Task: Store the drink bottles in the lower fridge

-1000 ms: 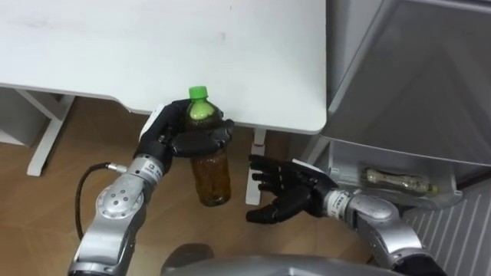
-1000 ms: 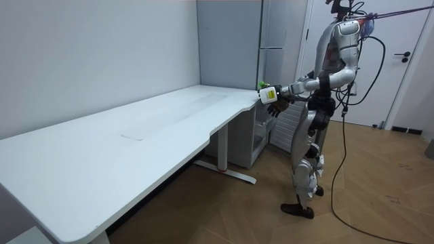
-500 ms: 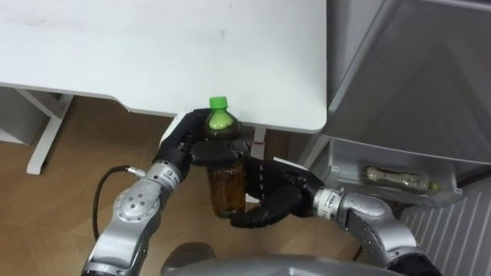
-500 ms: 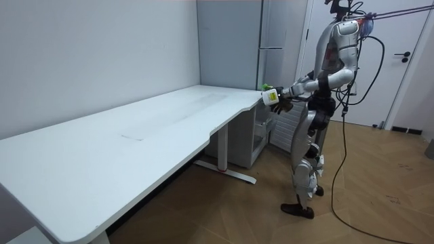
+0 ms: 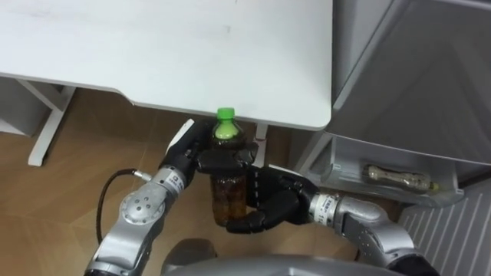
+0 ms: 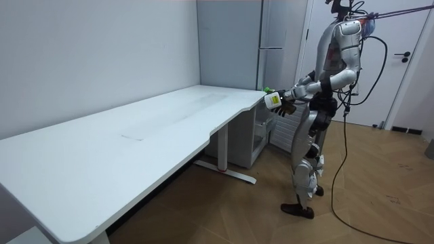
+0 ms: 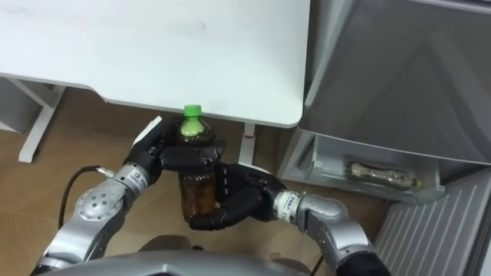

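Here, starting at the left, the white bench [image 5: 153, 46] runs across the top of the eye views, and its near edge hangs just above the drink. Below that edge the left robot hand [image 5: 201, 157] is clenched round the shoulder of a bottle [image 5: 229, 198] of brown tea. It holds the bottle upright in the air over the floor, with the green cap [image 5: 225, 115] on top. The high grip leaves the body of the bottle free, which looks deliberate. The right robot hand [image 5: 272, 208] is open, cupped at the lower half from the right and beneath, so only the left hand grips the bottle. I judge this to be a pass from left to right, since the right arm is the one nearer the fridge [image 5: 414, 77]. Farthest right, the tray [image 5: 383, 196] of the lower compartment stands open. A second bottle [image 5: 397, 178] already lies on its side in it, with room beside it.
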{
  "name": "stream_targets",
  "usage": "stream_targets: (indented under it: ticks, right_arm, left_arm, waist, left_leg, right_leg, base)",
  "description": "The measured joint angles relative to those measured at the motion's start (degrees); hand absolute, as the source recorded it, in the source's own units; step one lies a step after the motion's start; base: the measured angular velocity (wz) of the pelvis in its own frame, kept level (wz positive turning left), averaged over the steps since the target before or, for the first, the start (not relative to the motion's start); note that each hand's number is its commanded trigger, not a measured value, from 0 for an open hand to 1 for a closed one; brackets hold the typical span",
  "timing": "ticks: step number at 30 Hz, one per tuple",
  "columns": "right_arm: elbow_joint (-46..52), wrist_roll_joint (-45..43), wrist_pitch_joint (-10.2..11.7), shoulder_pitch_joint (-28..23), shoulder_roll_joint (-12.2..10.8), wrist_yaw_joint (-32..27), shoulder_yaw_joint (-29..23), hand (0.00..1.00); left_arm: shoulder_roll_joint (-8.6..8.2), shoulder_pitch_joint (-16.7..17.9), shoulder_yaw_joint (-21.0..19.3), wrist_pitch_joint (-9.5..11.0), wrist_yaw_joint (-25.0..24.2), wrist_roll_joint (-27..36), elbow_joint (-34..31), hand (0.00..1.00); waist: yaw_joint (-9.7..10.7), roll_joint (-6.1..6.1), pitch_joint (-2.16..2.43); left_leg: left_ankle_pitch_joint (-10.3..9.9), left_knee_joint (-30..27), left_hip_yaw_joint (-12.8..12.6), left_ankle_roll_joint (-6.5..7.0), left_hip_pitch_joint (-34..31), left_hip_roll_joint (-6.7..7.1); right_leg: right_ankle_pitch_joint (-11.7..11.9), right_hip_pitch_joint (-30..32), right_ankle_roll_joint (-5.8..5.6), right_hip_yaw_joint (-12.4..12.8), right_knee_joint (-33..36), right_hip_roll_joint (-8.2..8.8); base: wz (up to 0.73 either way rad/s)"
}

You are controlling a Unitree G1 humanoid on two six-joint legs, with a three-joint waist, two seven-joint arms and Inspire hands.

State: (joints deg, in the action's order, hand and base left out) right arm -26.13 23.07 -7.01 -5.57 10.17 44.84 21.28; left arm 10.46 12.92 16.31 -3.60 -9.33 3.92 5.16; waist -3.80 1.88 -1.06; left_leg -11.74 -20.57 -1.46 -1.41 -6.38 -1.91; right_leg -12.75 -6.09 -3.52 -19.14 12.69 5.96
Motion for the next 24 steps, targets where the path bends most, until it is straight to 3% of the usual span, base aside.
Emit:
stream_targets:
  ticks: [4,5,6,7,8,9,24]
  right_arm:
    - [0.0,0.1,-0.1,0.0,0.1,-0.4,0.2,0.0]
    - [0.0,1.1,-0.1,0.0,0.4,-0.6,0.6,0.14]
    - [0.0,1.6,-0.1,0.0,0.6,-0.7,0.8,0.36]
    - [0.0,2.2,-0.1,0.0,0.9,-0.8,1.1,0.67]
    - [0.0,2.2,-0.1,0.0,1.0,-0.9,1.1,0.91]
    - [0.0,2.2,-0.1,0.0,1.2,-1.1,1.1,1.0]
    - [0.0,2.1,-0.1,0.0,2.8,-5.8,2.2,1.0]
  left_arm:
    - [0.4,0.0,0.7,0.1,0.7,-0.3,0.0,1.0]
    - [0.46,-0.1,0.9,0.1,1.0,-0.3,0.0,1.0]
    - [0.45,-0.2,1.0,0.2,1.0,-0.3,0.0,1.0]
    - [0.5,-0.3,1.3,0.3,1.2,-0.3,0.1,1.0]
    - [0.53,-0.5,1.6,0.3,1.4,-0.3,0.2,1.0]
    - [0.53,-0.8,1.9,0.3,1.4,-0.3,0.6,1.0]
    - [0.22,-1.6,4.7,0.4,-0.3,-1.1,0.9,1.0]
  waist:
    - [0.1,-0.43,0.15]
    - [0.1,-0.49,0.17]
    - [0.1,-0.51,0.16]
    - [0.1,-0.53,0.16]
    - [0.1,-0.57,0.18]
    - [0.0,-0.64,0.14]
    - [-0.6,-1.03,0.1]
  left_leg:
    - [0.0,-0.2,0.1,0.04,-0.4,-0.04]
    - [0.0,-0.2,0.1,0.04,-0.3,-0.04]
    - [0.0,-0.2,0.0,0.04,-0.3,-0.03]
    - [0.0,-0.2,0.0,0.04,-0.3,-0.04]
    - [0.0,-0.2,0.0,0.04,-0.2,-0.04]
    - [0.0,-0.2,0.0,0.04,-0.1,-0.05]
    - [0.0,-0.1,-0.1,0.04,0.2,-0.08]
  right_leg:
    - [0.0,0.1,0.06,0.0,0.2,-0.03]
    - [0.0,0.1,0.06,0.0,0.2,-0.03]
    - [0.0,0.2,0.07,0.0,0.2,-0.02]
    - [0.0,0.3,0.07,0.0,0.2,-0.02]
    - [0.0,0.3,0.07,0.0,0.2,-0.02]
    - [0.0,0.3,0.07,0.0,0.2,-0.02]
    - [0.0,0.0,0.07,0.1,0.2,-0.04]
  base:
    - [0.0]
    - [0.0]
    - [0.0]
    - [0.0]
    - [0.0]
    - [0.0]
    - [0.0]
